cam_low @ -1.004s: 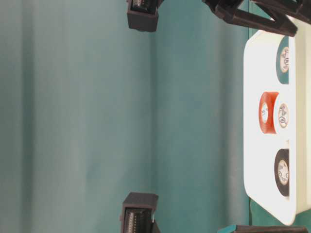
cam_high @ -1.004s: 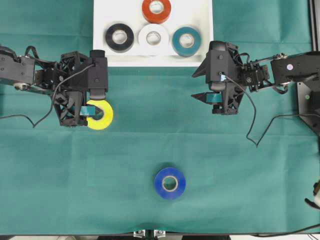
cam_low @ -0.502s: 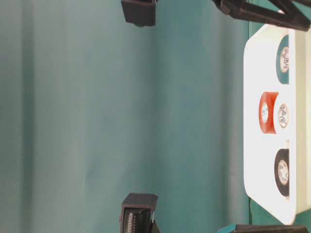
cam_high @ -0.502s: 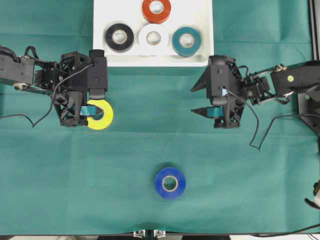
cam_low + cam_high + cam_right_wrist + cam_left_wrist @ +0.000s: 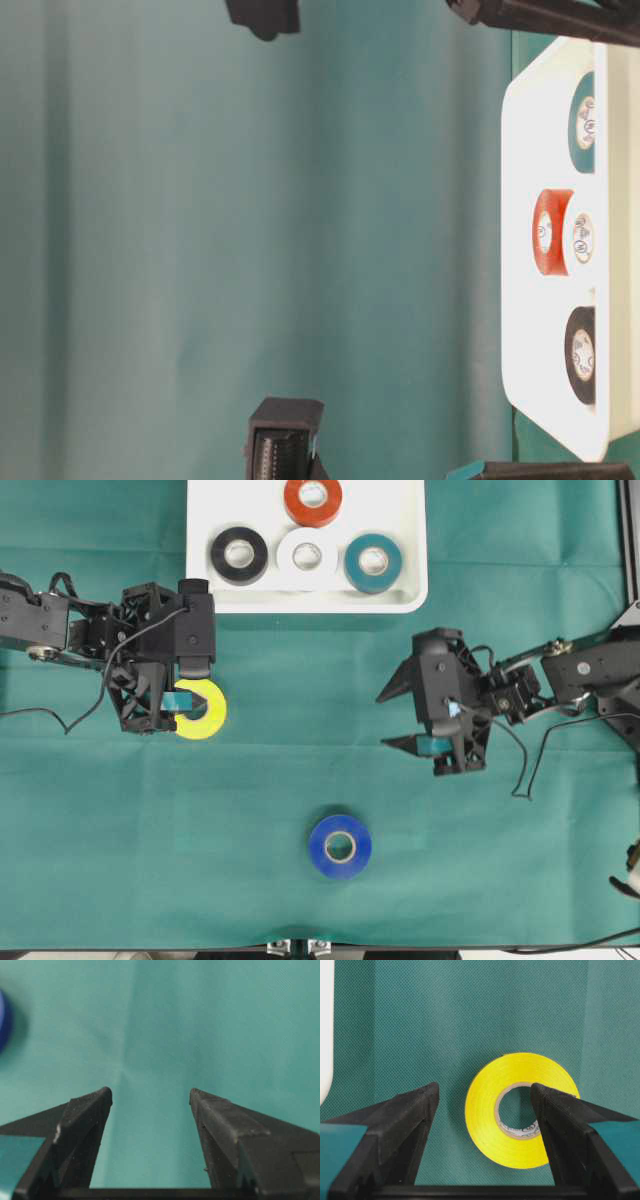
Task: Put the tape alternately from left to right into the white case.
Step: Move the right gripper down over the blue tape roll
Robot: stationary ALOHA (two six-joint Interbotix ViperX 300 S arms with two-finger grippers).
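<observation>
Four rolls lie in the white case [image 5: 405,540]; below it, the left hand [image 5: 482,1105] gapes wide astride the yellow tape [image 5: 520,1116], gripping nothing; the right hand [image 5: 400,716], open and empty, angles toward the blue tape [image 5: 340,846], presumably its next pick

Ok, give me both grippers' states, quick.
Left gripper: open, around the yellow roll, not gripping.
Right gripper: open, empty.

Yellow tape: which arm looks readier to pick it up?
Left. The left gripper is open right at the yellow tape, one finger over its hole. The right gripper is empty, far across the cloth.
</observation>
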